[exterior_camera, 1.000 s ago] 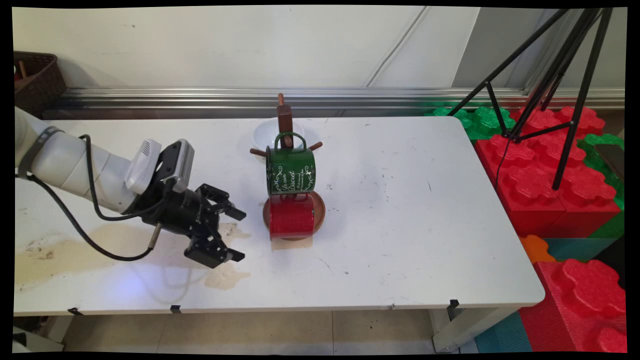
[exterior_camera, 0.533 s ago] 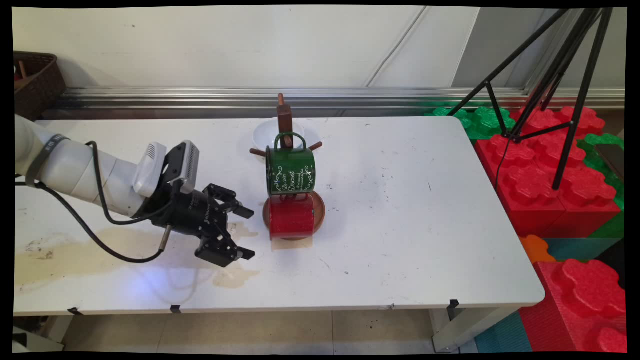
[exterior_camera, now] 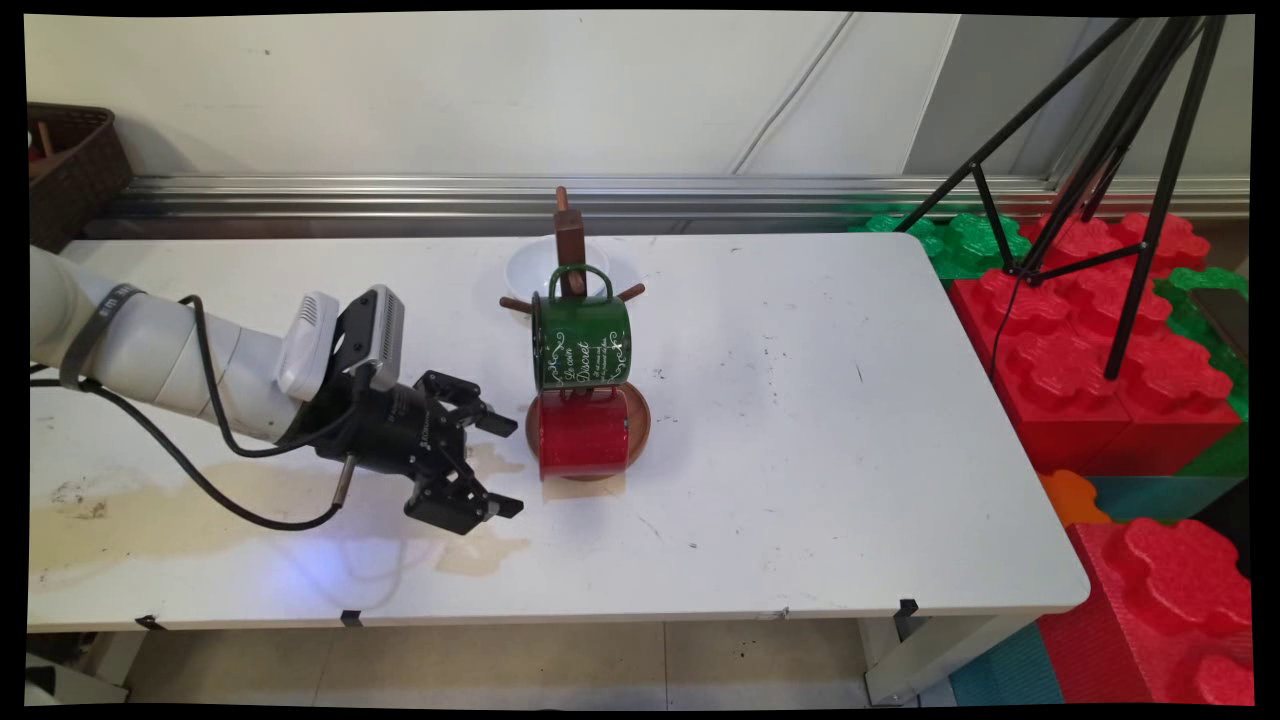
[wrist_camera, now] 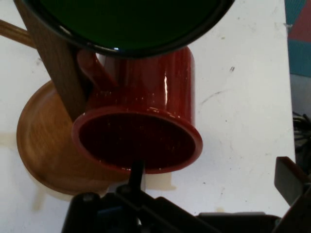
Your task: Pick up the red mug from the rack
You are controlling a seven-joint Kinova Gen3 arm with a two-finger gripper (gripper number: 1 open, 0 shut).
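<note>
My black two-finger end effector point(exterior_camera: 490, 462) is spread wide and empty, low over the white counter point(exterior_camera: 800, 450). Just ahead, not touching, a glossy red enamel mug point(exterior_camera: 583, 434) hangs sideways on a wooden mug tree point(exterior_camera: 570, 245), apparently mouth toward me, beneath a green enamel mug point(exterior_camera: 581, 341).

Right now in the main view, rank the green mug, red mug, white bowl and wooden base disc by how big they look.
1. Green mug
2. Red mug, slightly smaller
3. White bowl and wooden base disc: both mostly hidden, so no ranking between them.
</note>
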